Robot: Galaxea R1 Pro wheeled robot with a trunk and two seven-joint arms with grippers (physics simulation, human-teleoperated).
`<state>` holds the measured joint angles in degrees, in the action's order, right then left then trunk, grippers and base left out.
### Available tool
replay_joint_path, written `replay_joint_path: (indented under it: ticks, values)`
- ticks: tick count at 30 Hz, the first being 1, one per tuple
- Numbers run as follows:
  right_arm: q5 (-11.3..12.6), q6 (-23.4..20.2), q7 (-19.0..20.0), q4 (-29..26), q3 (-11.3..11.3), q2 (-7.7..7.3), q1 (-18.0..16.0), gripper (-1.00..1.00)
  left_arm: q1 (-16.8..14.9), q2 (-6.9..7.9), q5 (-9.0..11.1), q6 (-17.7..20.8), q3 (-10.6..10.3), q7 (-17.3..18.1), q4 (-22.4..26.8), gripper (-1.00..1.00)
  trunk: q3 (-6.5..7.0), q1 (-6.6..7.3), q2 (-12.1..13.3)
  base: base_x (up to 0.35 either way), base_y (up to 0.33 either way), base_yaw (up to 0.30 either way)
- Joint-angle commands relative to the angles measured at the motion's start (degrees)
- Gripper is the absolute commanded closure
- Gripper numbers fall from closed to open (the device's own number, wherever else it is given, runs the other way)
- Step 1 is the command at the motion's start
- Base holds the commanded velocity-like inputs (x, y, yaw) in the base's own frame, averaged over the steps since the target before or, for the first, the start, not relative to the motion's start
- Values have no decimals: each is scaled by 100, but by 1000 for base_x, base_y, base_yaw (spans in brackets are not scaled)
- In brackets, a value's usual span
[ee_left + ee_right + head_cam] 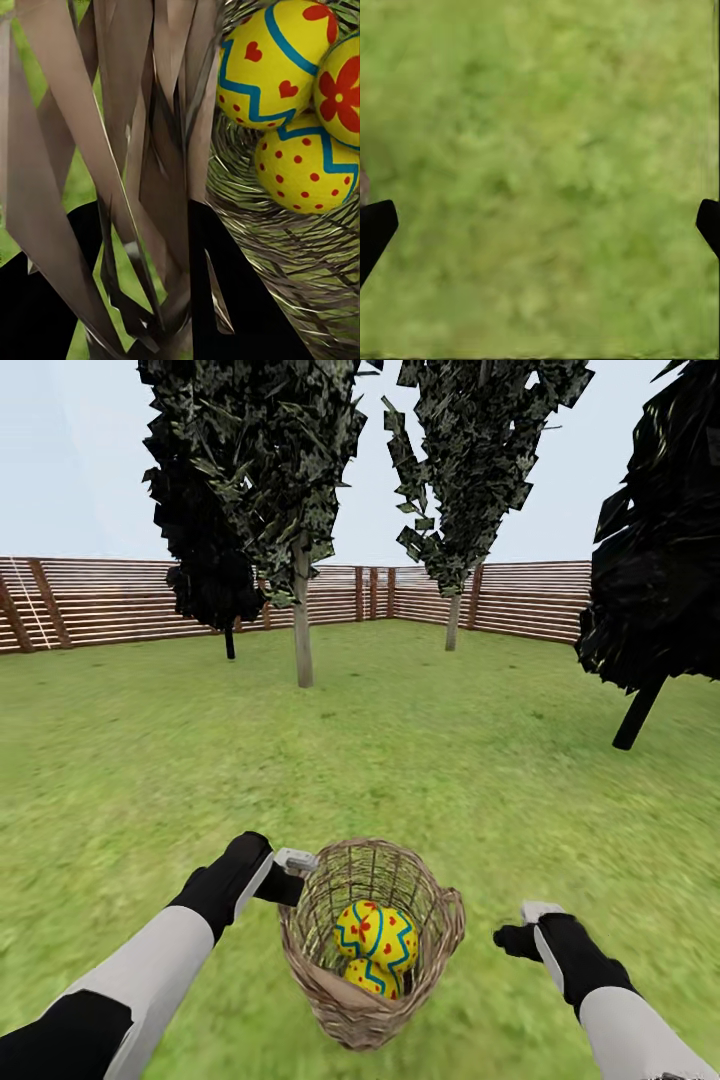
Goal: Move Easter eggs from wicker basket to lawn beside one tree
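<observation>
The wicker basket (372, 945) with Easter eggs (375, 938) is gripped at its rim by the left gripper (290, 875), while the right gripper (512, 940) is held wide open beside it over the lawn (420, 760).

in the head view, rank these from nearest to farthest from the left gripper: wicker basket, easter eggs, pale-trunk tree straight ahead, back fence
1. The wicker basket: the left gripper is right at its near-left rim.
2. The Easter eggs: inside the basket, just past that rim.
3. The pale-trunk tree: well ahead across the lawn.
4. The back fence: behind the tree, along the garden's edge.
</observation>
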<state>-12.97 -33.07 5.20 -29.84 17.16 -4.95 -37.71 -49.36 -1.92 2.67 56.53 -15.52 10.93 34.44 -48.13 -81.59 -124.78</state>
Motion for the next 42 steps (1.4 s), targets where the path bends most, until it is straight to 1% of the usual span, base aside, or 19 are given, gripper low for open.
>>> replay_joint_path:
  ticks: [1, 2, 3, 4, 5, 6, 7, 10, 12, 13, 15, 19, 27, 30, 33, 42]
  values:
    - [-297, 74, 63, 180, 33, 3, 0, -100, -4, 11, 67, 25, -14, -12, 13, 100, 13, 24, 39, 0, 0, 0]
    - [-449, 189, 68, 529, 33, 3, 7, -100, -4, 15, 67, 24, -13, -12, 18, 100, 31, 46, 79, 0, 0, 0]
    - [-486, 237, 67, 772, 33, 4, 9, -100, -4, 15, 67, 26, -8, -12, 18, 100, 49, 68, 119, 0, 0, 0]
    - [-555, 283, 58, 1165, 33, 11, 11, -100, -4, 16, 67, 27, -5, -12, 19, 100, 67, 90, 159, 0, 0, 0]
    - [-1069, 953, 48, 2083, 33, 36, 45, -100, -4, 16, 68, 29, -4, -9, 19, 100, 85, 112, 199, 0, 0, 0]
    - [-1208, 1244, 46, 2375, 33, 42, 107, -100, -4, 16, 70, 30, -4, -11, 19, 100, 103, 134, 239, 0, 0, 0]
    - [-1298, 1800, 43, 2808, 33, 53, 294, -100, -4, 16, 74, 31, -4, -10, 19, 100, 121, 156, 279, 0, 0, 0]
    - [-1343, 2166, 43, 2914, 32, 55, 611, -100, -4, 23, 75, 32, -4, -9, 19, 100, 175, 221, 400, 0, 0, 0]
    - [-1529, 2388, 43, 2927, 32, 61, 810, -100, -4, 24, 75, 31, -4, -10, 19, 100, 210, 265, 480, 0, 0, 0]
    - [-1673, 2472, 43, 2935, 31, 63, 912, -100, -4, 25, 75, 32, -1, -11, 19, 100, 228, 287, 520, 0, 0, 0]
    - [-1828, 2521, 49, 2939, 33, 64, 1069, -100, -4, 25, 75, 33, -1, -8, 19, 100, 264, 331, 600, 0, 0, 0]
    - [-1858, 2533, 53, 2983, 33, 64, 1261, -100, -4, 32, 75, 29, 5, -11, 19, 100, 336, 419, 761, 0, 0, 0]
    - [-1844, 2531, 56, 3075, 33, 53, 1291, -100, -4, 33, 79, 33, 5, -11, 19, 100, 480, 595, 1081, 0, 0, 0]
    - [-1811, 2533, 52, 3139, 41, 25, 1430, -100, -4, 28, 84, 33, 5, -4, 19, 100, 534, 661, 1202, 0, 0, 0]
    - [-1813, 2533, 52, 3143, 42, 34, 1563, -100, -4, 27, 84, 38, 5, -3, 19, 100, 587, 727, 1322, 0, 0, 0]
    - [-1841, 2533, 53, 3150, 40, 55, 1618, -100, -4, 33, 84, 35, 5, -3, 19, 100, 749, 924, 1683, 0, 0, 0]
